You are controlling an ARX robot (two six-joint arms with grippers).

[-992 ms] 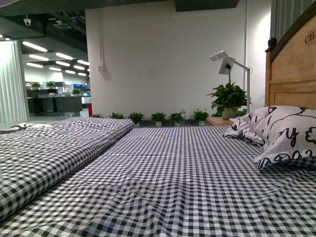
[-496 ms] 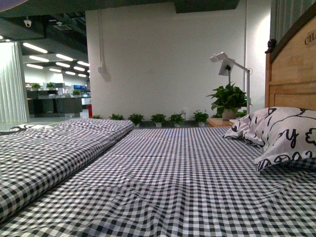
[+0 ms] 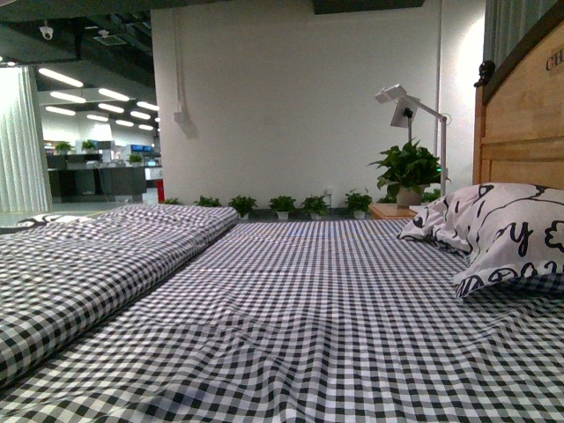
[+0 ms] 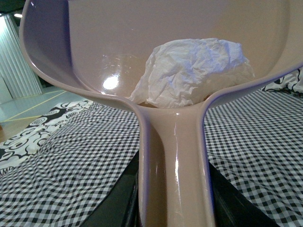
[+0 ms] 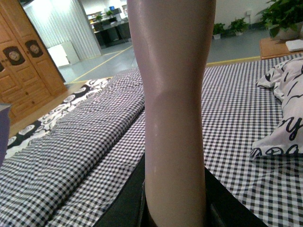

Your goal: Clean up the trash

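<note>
Inside the dustpan (image 4: pixel 57 52), crumpled tissue wad (image 4: pixel 189 71)

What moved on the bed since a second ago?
Nothing on the bed itself. The whole front view shifted a little: the pillow, the lamp and the potted plant all sit slightly higher in the picture than before, so the camera seems to have tipped. The checked bedcover lies as it did, and no arm shows there.

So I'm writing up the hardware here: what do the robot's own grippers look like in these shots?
Little shows. In each wrist view only black, angular gripper parts appear at the picture's lower edge: left gripper, right gripper. No cables or markings are visible. The front view shows neither arm.
</note>
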